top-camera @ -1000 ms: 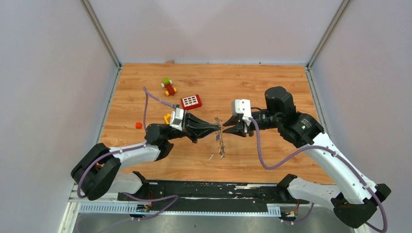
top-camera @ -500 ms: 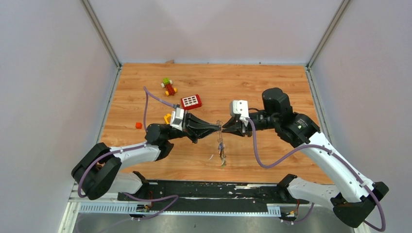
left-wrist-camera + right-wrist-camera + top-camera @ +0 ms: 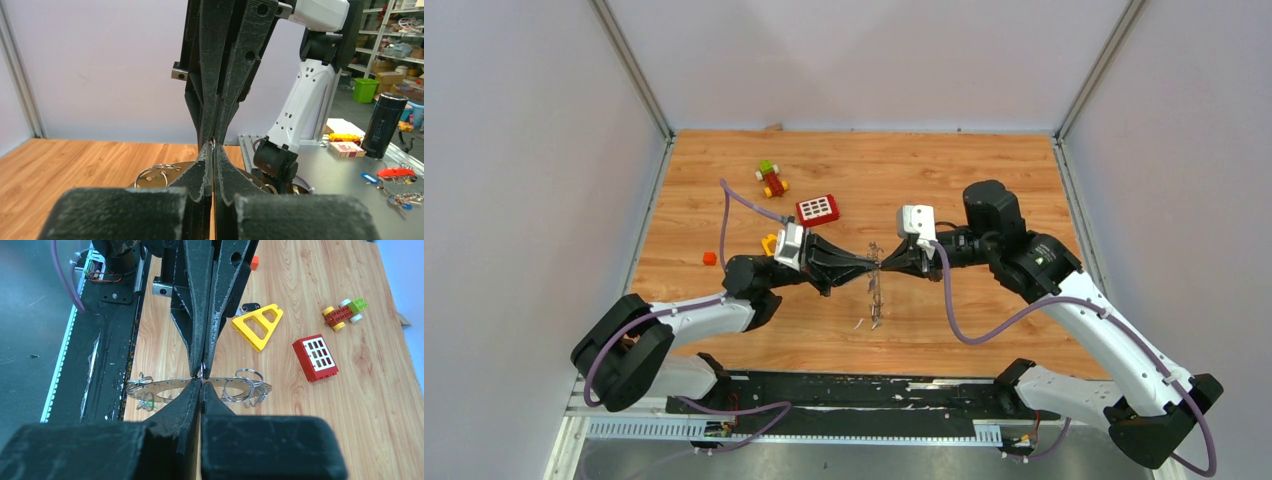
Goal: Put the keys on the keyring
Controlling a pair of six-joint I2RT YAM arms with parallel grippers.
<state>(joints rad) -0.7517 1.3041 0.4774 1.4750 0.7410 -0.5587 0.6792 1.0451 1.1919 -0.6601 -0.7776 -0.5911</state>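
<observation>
The keyring (image 3: 877,285) hangs edge-on between my two grippers above the table's middle. In the right wrist view it is a flat grey holed ring (image 3: 165,386) carrying small split rings (image 3: 241,385). Keys dangle from its near end (image 3: 874,318), one with a green head (image 3: 159,399). My left gripper (image 3: 873,264) and right gripper (image 3: 884,265) are both shut, tip to tip at the ring's rim. The ring also shows in the left wrist view (image 3: 159,177). A black-headed key (image 3: 250,306) lies beside the yellow triangular block (image 3: 257,326).
A red window brick (image 3: 817,209), a small toy car (image 3: 771,179), the yellow block (image 3: 769,242) and a small orange block (image 3: 709,258) lie on the left half of the wooden table. The black base rail (image 3: 844,395) runs along the near edge.
My right gripper, open and a little to the right before, has moved left and shut at the ring's rim against the left fingertips. The dangling keys swung slightly.
</observation>
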